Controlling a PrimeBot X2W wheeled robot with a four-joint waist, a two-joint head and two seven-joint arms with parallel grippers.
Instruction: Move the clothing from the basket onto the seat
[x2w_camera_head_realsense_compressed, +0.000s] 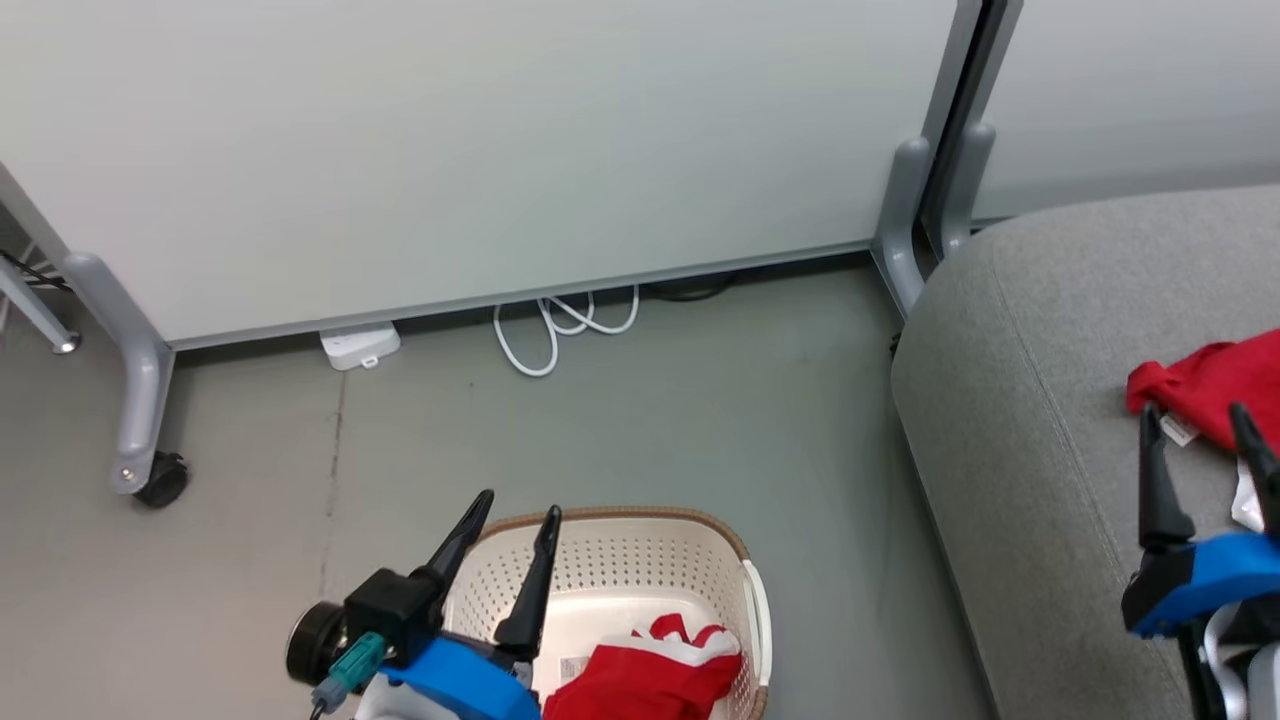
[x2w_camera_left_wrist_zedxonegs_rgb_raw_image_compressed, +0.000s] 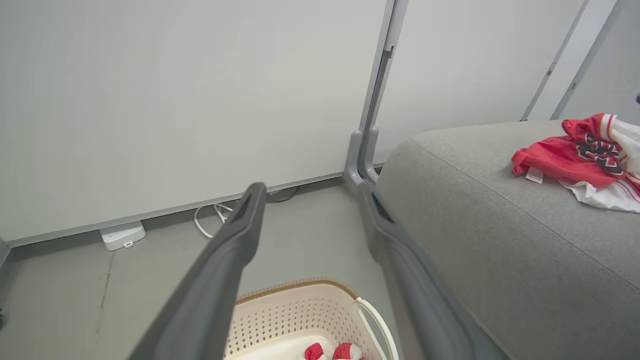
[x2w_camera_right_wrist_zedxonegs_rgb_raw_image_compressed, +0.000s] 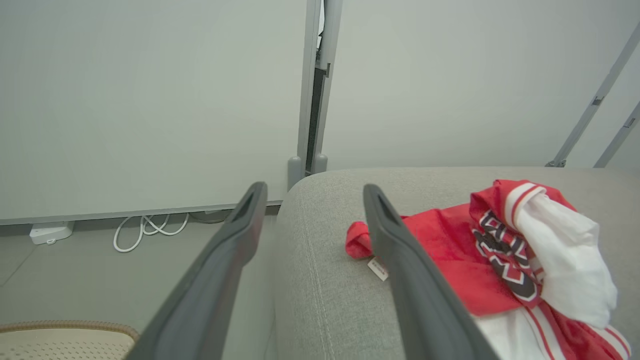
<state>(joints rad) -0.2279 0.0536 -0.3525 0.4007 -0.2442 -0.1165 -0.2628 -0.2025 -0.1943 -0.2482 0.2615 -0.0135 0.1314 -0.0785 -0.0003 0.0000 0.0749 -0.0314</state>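
Observation:
The cream perforated basket (x2w_camera_head_realsense_compressed: 640, 560) with its brown rim stands on the floor at the bottom middle of the head view, and a red garment (x2w_camera_head_realsense_compressed: 640, 680) with white trim lies inside it. My left gripper (x2w_camera_head_realsense_compressed: 518, 515) hovers open above the basket's left side, empty. On the grey seat (x2w_camera_head_realsense_compressed: 1030, 420) at the right lies another red jersey (x2w_camera_head_realsense_compressed: 1215, 385) with a small white tag. My right gripper (x2w_camera_head_realsense_compressed: 1195, 415) stands open just in front of that jersey, holding nothing. The right wrist view shows the jersey (x2w_camera_right_wrist_zedxonegs_rgb_raw_image_compressed: 450, 250) crumpled, with its black-and-white lettering showing, beside the right finger.
A pale partition wall (x2w_camera_head_realsense_compressed: 480, 150) on grey wheeled legs (x2w_camera_head_realsense_compressed: 140, 400) runs across the back. A white cable (x2w_camera_head_realsense_compressed: 560, 325) and a white power block (x2w_camera_head_realsense_compressed: 358, 346) lie at its foot. Bare grey floor (x2w_camera_head_realsense_compressed: 640, 430) separates the wall, basket and seat.

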